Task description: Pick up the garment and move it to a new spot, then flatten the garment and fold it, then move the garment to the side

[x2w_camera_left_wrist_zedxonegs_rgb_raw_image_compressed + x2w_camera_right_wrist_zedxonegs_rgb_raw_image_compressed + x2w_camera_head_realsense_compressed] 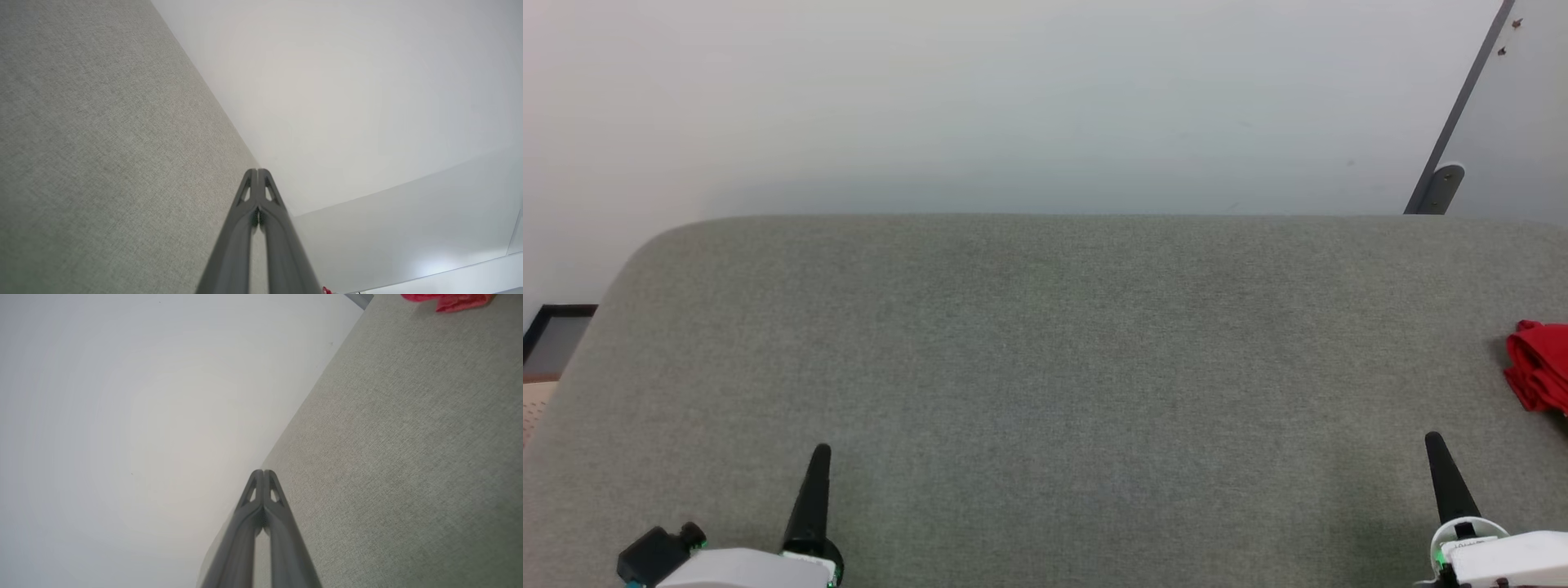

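The garment [1540, 365] is a bunched red cloth at the right edge of the head view, lying on the grey fabric table [1045, 343]; only part of it shows. In the right wrist view the garment [449, 299] lies at the top right corner. My right gripper [1433, 441] is shut and empty near the table's front right, a little short of the garment and to its left. My left gripper [822, 450] is shut and empty at the front left, far from the garment. Both wrist views show fingertips pressed together: left gripper [258, 171], right gripper [263, 472].
A pale wall [1013, 106] rises behind the table. A grey panel with a metal bracket [1445, 184] leans at the back right. A dark-framed object [556, 331] stands beyond the table's left edge.
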Robot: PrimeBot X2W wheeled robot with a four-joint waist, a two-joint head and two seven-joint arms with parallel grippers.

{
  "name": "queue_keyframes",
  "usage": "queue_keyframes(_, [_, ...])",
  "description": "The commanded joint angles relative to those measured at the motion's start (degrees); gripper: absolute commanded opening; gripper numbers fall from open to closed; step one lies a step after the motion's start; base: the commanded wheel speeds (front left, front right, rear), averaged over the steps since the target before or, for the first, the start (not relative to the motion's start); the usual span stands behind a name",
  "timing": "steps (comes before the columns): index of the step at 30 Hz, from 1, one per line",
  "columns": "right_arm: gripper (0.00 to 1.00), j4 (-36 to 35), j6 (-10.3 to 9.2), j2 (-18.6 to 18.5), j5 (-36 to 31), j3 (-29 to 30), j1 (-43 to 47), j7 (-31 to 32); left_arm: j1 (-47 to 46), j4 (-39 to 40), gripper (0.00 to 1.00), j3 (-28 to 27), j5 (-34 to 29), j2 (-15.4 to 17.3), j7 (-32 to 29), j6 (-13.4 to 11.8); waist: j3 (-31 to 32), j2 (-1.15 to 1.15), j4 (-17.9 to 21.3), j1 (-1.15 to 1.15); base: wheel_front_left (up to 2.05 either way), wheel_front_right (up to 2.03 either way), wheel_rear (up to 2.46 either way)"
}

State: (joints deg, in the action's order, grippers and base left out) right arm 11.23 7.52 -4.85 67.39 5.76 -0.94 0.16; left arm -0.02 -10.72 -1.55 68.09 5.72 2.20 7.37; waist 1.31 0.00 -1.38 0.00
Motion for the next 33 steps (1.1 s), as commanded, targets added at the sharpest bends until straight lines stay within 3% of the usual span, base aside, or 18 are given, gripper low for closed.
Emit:
queue_keyframes(1, [0.00, -0.24, -0.03, 0.09, 1.41, 0.29, -1.48, 0.43, -1.24, 0.17, 0.00, -0.30, 1.48, 0.07, -0.31, 0.11, -0.04, 0.00, 0.04, 0.00, 0.00, 0.00, 0.00])
queue_keyframes(33, [0.00, 1.67, -0.04, 1.27, 16.12, 0.64, -4.03, 4.23, -4.50, -2.00, 0.00, -2.22, 16.61, -1.00, -4.78, 0.17, -0.85, 0.00, 0.79, 0.00, 0.00, 0.00, 0.00])
